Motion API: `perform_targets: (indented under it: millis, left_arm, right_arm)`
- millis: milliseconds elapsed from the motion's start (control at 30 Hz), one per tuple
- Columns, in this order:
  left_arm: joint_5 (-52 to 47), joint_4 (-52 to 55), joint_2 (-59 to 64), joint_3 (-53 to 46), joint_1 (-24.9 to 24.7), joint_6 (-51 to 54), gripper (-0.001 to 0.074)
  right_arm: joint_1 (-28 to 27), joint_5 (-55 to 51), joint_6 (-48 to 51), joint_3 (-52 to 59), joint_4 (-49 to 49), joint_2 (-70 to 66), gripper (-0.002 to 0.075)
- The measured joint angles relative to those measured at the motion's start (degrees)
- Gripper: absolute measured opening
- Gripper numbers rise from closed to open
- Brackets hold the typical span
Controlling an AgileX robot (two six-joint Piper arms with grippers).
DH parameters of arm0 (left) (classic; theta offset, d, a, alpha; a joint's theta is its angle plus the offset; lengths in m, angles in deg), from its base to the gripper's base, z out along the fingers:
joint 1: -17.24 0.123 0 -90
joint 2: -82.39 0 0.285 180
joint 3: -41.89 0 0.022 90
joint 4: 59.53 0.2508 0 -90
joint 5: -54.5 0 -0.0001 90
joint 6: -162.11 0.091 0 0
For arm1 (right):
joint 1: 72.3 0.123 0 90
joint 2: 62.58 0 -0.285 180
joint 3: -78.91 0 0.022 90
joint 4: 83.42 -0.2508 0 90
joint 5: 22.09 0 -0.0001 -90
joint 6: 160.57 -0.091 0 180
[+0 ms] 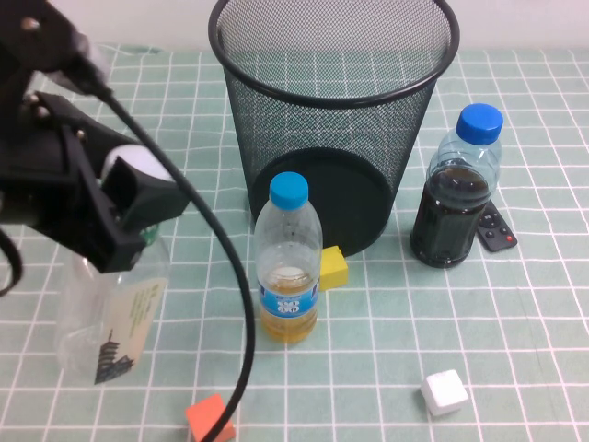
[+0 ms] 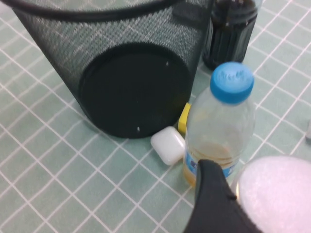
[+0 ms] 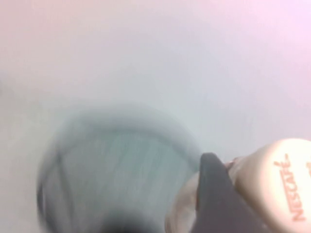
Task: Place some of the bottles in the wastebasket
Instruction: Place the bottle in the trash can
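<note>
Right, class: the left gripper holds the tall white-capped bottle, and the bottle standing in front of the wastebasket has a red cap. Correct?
Not quite. The high view shows the front bottle by the wastebasket has a blue cap, not red. The left gripper, at the table's left, does hold the tall white-capped bottle. The right gripper, seen only in its wrist view, grips a cream-capped bottle.

A green mat with a white grid [image 1: 515, 368] carries the black mesh wastebasket [image 1: 331, 129], an orange-liquid bottle [image 1: 288, 267] touching a yellow block [image 1: 333, 268], a dark-liquid bottle [image 1: 456, 198] beside a remote [image 1: 497, 232], a white block [image 1: 444, 392] and an orange block [image 1: 212, 419]
</note>
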Motion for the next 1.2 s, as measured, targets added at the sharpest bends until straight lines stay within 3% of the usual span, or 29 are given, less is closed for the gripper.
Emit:
perform_targets:
  millis: [200, 467, 667, 933, 1033, 1200]
  left_arm:
    - [-0.1, 0.2, 3.7, 0.0, 0.0, 0.0, 0.0335]
    - [-0.1, 0.3, 4.6, 0.0, 0.0, 0.0, 0.0335]
    - [-0.3, 0.3, 4.6, 0.0, 0.0, -0.1, 0.0335]
    - [-0.6, 0.3, 4.6, 0.0, 0.0, -0.1, 0.0335]
    - [0.4, 0.3, 4.6, 0.0, 0.0, -0.1, 0.0335]
    - [3.9, 0.2, 6.1, 3.3, 0.0, 0.4, 0.0335]
  right_arm:
    - [0.0, 4.9, 5.0, -16.6, -4.1, -13.2, 0.0296]
    - [0.0, 5.7, 6.4, -23.0, -10.3, -39.1, 0.0296]
    - [0.0, -0.6, 6.5, -30.2, -12.0, -50.3, 0.0296]
    - [0.0, -6.4, 5.8, -33.6, -10.0, -51.8, 0.0491]
    - [0.0, -9.6, 5.6, -34.0, -7.1, -48.8, 0.0430]
    - [0.0, -15.6, 6.8, -34.6, -1.7, -41.2, 0.0127]
